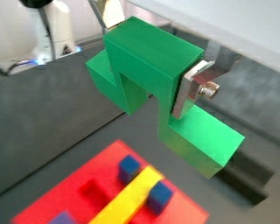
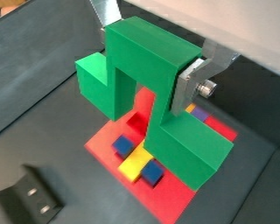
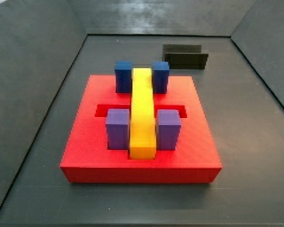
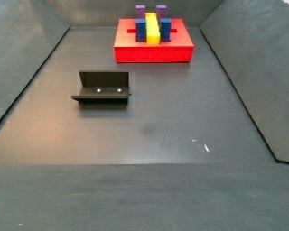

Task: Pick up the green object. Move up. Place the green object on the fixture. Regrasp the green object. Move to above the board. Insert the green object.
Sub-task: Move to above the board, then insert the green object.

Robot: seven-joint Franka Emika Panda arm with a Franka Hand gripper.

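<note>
In both wrist views my gripper (image 1: 152, 54) (image 2: 150, 56) is shut on the bridge of the bright green object (image 1: 206, 136) (image 2: 187, 150). Its two legs hang down, and one silver finger (image 1: 192, 84) (image 2: 188, 86) presses on its side. The piece hangs high over the red board (image 1: 94, 175) (image 2: 173, 199), apart from it. The board carries a yellow bar (image 3: 142, 111) and blue and purple blocks. The dark fixture (image 2: 25, 198) (image 4: 101, 88) stands empty on the floor, away from the board. Neither the gripper nor the green piece shows in the side views.
The red board (image 3: 85, 142) (image 4: 135, 52) sits on a dark grey floor ringed by sloped grey walls. In a side view the fixture (image 3: 185, 56) stands behind the board near the back wall. A white stand (image 1: 49, 35) rises outside the wall.
</note>
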